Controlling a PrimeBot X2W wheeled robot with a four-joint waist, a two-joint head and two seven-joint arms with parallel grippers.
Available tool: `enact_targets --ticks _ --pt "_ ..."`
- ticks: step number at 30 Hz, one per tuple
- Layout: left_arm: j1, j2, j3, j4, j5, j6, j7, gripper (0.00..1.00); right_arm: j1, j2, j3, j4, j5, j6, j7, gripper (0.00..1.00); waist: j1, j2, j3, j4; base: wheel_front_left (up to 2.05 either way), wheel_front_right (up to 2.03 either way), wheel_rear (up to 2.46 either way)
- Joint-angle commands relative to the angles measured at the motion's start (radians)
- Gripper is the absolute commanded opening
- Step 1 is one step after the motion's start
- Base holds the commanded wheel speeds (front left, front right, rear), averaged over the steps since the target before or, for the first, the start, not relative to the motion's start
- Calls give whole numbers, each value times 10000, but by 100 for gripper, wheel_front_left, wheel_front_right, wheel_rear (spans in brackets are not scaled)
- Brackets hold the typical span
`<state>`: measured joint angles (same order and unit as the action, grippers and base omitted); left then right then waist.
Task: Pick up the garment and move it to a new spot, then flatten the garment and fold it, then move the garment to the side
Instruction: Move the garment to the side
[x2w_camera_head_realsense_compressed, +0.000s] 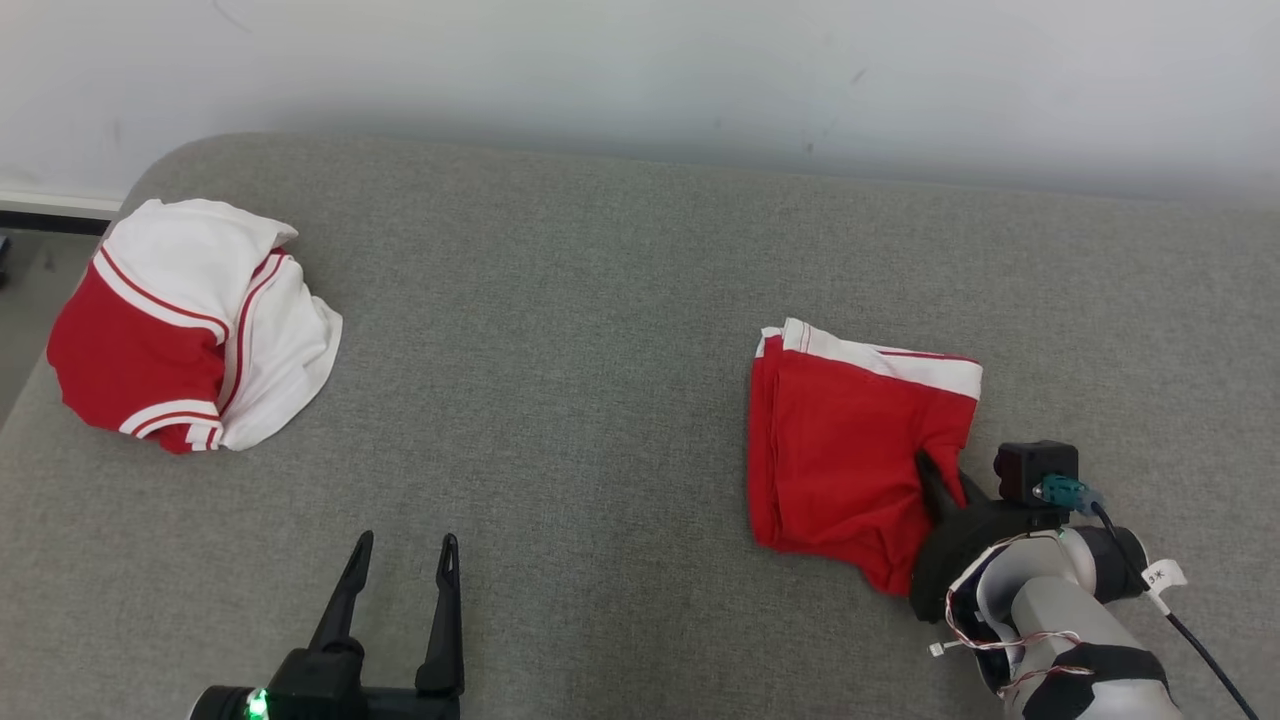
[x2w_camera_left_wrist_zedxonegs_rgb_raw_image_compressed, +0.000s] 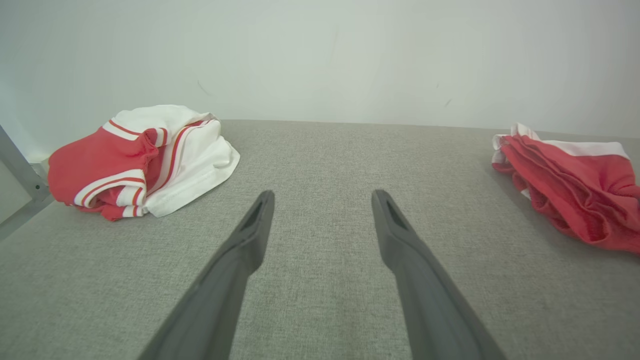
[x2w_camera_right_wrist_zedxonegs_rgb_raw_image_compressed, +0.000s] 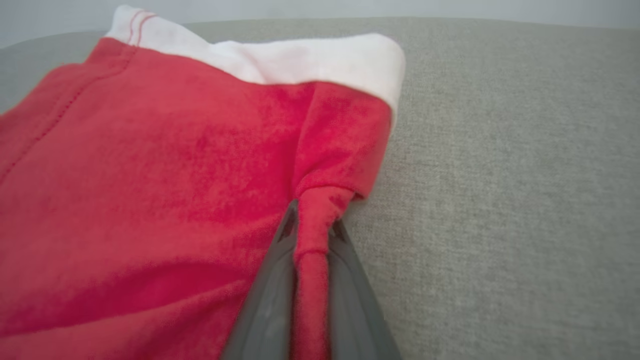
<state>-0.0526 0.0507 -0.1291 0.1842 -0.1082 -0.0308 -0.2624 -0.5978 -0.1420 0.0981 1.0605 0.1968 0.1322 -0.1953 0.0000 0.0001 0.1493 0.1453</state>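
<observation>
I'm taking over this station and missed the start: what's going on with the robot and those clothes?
The right gripper is shut on the near edge of the red garment, with a ridge of cloth pinched between its fingers. That garment looks folded in layers and lies on the right of the grey fabric surface. The left gripper is open and holds nothing. A second red and white garment lies crumpled at the far left, untouched.
</observation>
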Motion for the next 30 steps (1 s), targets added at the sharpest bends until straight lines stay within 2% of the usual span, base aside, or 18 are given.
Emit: enact_targets --ticks 1,6,19,30 --pt "-172 -8 -24 -47 -50 17 -25 100 -139 -265 180 70 107 -31 -11 0 0 -1 69 -83 0 0 0" --pt "-262 -8 37 -164 -75 -44 -25 100 -796 -889 973 -166 355 -30 149 0 0 -1 409 -296 0 0 0" --pt "-1424 13 308 -1119 452 -412 -26 100 -3042 -3387 2993 -1019 1088 -30 881 0 0 -1 2469 -1177 0 0 0" --pt "-2337 376 278 -2397 949 -631 -23 100 -4688 -4601 4068 -1380 1316 -30 1106 0 0 -1 3906 -2357 0 0 0"
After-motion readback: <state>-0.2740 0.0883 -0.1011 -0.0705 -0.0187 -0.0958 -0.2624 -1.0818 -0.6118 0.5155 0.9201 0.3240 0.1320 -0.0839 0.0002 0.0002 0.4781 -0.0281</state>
